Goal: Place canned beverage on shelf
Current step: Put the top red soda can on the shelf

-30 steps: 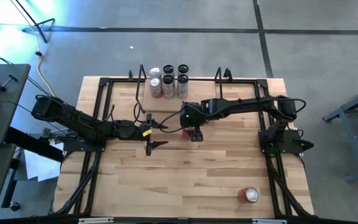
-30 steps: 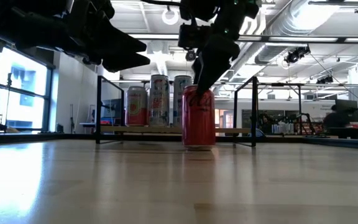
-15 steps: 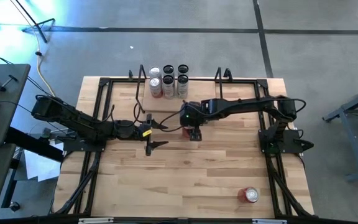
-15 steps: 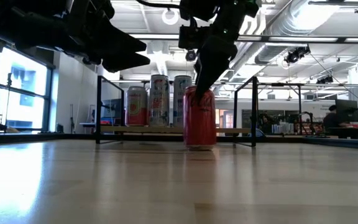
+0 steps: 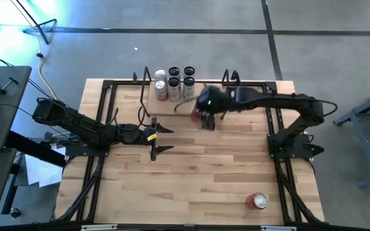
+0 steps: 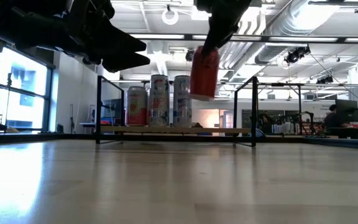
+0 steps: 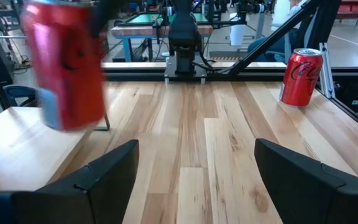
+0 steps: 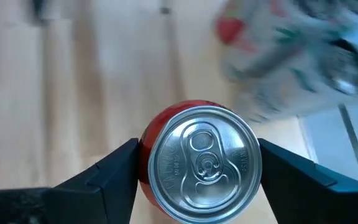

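Note:
My right gripper (image 5: 204, 119) is shut on a red can (image 6: 204, 71), held in the air just in front of the shelf (image 5: 182, 106). The red can also shows in the right wrist view (image 8: 197, 163) and the left wrist view (image 7: 64, 62). The shelf is a low light-wood plank (image 6: 179, 130) with a black rod upright at each end. Several cans (image 5: 173, 82) stand on its far part. My left gripper (image 5: 164, 138) is open and empty over the table's middle left, and it also shows in the left wrist view (image 7: 194, 180). My right gripper pinches the red can between its two fingers (image 8: 107, 180), on opposite sides of the wall just below the top rim (image 8: 143, 154). The fingers come from above, pointing down. The can hangs nearly upright, top up, lifted clear of the table.
A second red can (image 5: 259, 201) stands near the table's near right corner and also shows in the left wrist view (image 7: 301, 76). Black frame rails (image 5: 108, 90) run along the table's edges. The shelf's near strip is bare wood.
My right gripper has lifted the red can off the table and carried it up and toward the far edge, to the shelf's front, a little toward the right. The can has stayed roughly upright in the shut fingers.

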{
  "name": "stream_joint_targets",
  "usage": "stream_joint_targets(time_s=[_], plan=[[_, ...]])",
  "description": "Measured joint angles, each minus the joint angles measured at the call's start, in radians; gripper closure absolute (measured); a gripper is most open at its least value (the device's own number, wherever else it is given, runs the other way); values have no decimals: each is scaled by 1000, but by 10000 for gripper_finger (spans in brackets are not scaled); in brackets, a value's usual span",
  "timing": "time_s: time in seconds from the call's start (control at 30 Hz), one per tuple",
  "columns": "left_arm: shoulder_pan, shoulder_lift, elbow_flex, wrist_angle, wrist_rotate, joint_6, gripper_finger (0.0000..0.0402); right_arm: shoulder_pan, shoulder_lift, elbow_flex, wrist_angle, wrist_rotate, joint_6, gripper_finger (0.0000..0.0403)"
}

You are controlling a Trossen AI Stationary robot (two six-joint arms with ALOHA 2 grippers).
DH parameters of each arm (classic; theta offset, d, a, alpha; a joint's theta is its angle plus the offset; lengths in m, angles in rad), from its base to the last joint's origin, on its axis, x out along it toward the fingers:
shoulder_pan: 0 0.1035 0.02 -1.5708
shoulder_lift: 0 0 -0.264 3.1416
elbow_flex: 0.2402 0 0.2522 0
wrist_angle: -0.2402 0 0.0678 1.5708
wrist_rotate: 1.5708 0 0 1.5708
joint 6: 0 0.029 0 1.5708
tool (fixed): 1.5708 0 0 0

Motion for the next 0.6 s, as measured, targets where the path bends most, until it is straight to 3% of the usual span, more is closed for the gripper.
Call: stream_joint_targets(time_s=[0.2, 0.6], plan=[[0, 0, 0, 3, 0, -6, 92, -176, -2, -2, -12, -19, -47, 134], [0, 0, 0, 31, 0, 4, 92, -444, 37, -3, 73, -236, -192, 134]])
